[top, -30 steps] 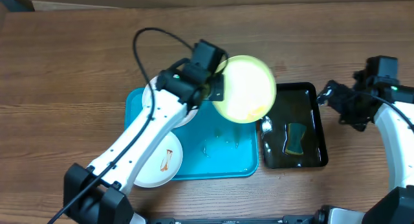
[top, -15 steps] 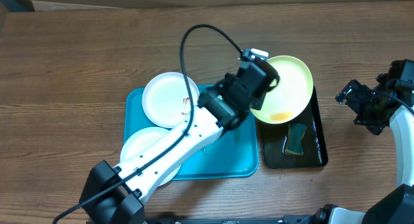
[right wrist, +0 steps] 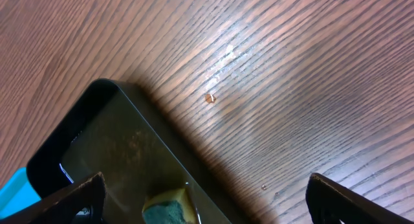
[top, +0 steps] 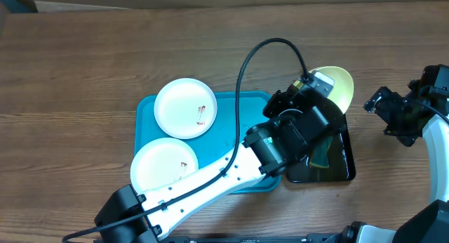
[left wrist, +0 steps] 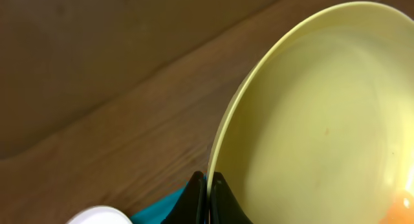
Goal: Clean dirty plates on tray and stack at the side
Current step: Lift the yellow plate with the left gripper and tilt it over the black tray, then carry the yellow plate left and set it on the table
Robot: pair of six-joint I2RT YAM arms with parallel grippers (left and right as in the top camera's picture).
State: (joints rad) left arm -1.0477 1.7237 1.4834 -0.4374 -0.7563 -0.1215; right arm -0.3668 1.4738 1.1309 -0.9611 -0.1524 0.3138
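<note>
Left gripper (left wrist: pixel 208 185) jaws are pressed together on the rim of the yellow-green plate (left wrist: pixel 310 120); right gripper (right wrist: pixel 206 180) jaws stand spread, holding nothing. At the left end of the tray (top: pixel 223 134) lie the far white plate (top: pixel 185 108) and the near white plate (top: pixel 163 166), both smeared brown. Just off the tray's right edge the held plate hangs steeply tilted over the black tray (top: pixel 347 169), where the sponge (top: pixel 321 155) lies (half hidden under the left wrist). Well beyond that edge hovers the right gripper. The sponge lies tray-ward of its jaws, so that arm looks nearer for scrubbing.
</note>
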